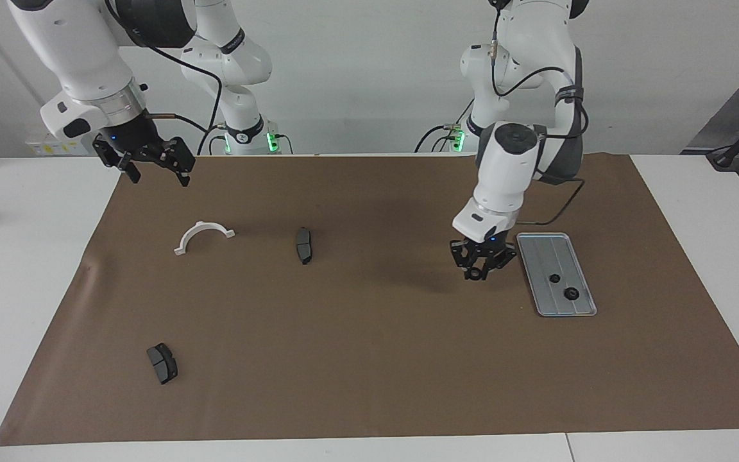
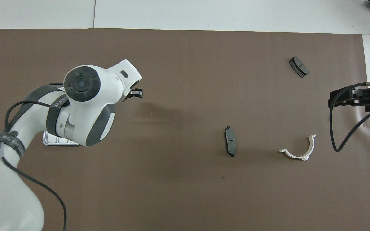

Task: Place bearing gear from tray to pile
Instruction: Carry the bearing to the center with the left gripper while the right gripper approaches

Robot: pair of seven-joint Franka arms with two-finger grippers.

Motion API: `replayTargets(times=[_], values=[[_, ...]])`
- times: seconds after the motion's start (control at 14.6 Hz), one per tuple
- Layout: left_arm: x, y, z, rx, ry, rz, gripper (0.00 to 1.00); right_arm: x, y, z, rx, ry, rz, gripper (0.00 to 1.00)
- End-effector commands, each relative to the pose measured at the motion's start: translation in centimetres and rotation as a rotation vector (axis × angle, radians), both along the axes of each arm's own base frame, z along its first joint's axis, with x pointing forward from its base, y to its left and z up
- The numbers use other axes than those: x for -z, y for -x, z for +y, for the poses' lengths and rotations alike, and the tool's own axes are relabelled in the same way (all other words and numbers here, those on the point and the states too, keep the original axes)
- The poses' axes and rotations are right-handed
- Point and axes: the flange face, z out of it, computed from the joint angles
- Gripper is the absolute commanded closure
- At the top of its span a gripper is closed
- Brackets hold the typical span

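**Carry leg under way: gear off the tray, heading for the pile**

On the desk [image 1: 696, 212] the tray [image 1: 544, 247] holds two gears [image 1: 571, 294]. Just beside it, over bare mat, the left gripper [image 1: 480, 268] hangs clenched on a small dark gear [image 1: 474, 274] — judged mid-transfer. Next: travel toward the white bracket [image 1: 203, 235] and brake pads [image 1: 304, 245], then release. The right gripper [image 1: 151, 165] waits, spread wide.

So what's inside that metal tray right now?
In the facing view, the tray holds two small black gears, lying apart at the end farther from the robots. From overhead, the left arm covers nearly all of it, so only that view shows them.
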Motion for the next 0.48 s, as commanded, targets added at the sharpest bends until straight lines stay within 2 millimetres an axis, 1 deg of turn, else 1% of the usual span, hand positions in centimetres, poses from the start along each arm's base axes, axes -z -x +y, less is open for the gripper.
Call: replayTargets(times=[0.0,0.07,0.14,0.2,0.27,0.34,0.41], values=[[1.5,-2.3,-6.2,-0.025,0.001,-0.043,1.0,-0.3,-0.2,-0.4,-0.016,0.008,-0.054,0.0],[2.3,-2.6,-7.8,-0.022,-0.003,-0.06,1.0,0.2,-0.1,-0.2,-0.019,0.006,-0.049,0.0],[2.7,-3.7,-8.8,-0.038,0.004,-0.079,1.0,0.2,0.1,0.3,-0.03,0.007,-0.051,0.0],[2.6,-4.2,-9.5,-0.048,0.022,-0.095,1.0,0.2,0.0,0.7,-0.049,0.012,-0.057,0.0],[2.6,-4.4,-9.7,-0.049,0.033,-0.101,1.0,0.3,-0.4,0.8,-0.106,0.017,-0.083,0.0],[2.7,-4.6,-9.9,-0.046,0.057,-0.122,1.0,0.9,-0.7,0.9,-0.165,0.018,-0.084,0.0],[2.6,-4.7,-10.3,-0.04,0.087,-0.151,1.0,1.8,-1.0,1.4,-0.171,0.001,-0.076,0.0]])
